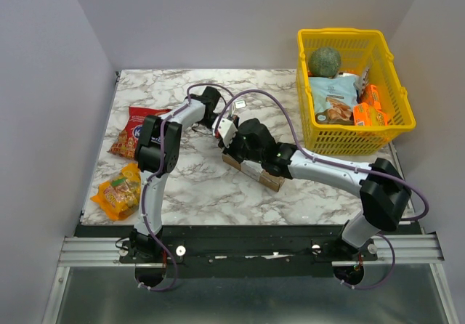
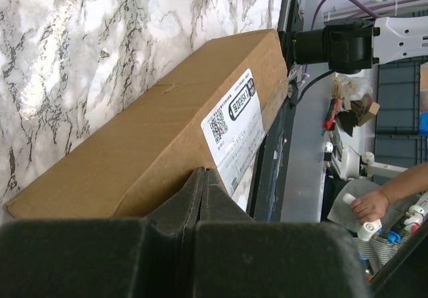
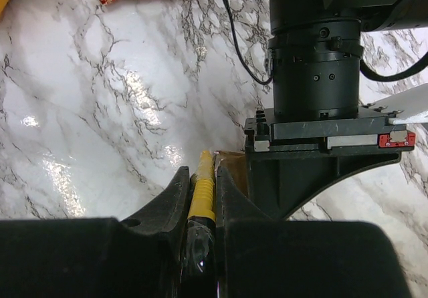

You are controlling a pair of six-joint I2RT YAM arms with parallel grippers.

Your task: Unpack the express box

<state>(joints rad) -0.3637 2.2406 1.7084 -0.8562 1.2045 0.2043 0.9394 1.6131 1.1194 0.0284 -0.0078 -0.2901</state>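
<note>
2 arms: white links, black joint housings. L arm (image 1: 156,157) left-centre, R arm (image 1: 327,170) lower right. Purple cables (image 1: 256,90) loop off both. Green LED (image 1: 279,152) on R forearm. L gripper (image 2: 203,174) matte black. Black cyl. wrist (image 3: 314,64) w/ small screws, red tag (image 3: 396,139) at right.

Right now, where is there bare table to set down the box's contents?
Free: the near edge between the orange snack bag and the right arm; the far strip between the red snack bag and the yellow basket. Crowded mid-table: left gripper and right gripper meet at the express box.
</note>
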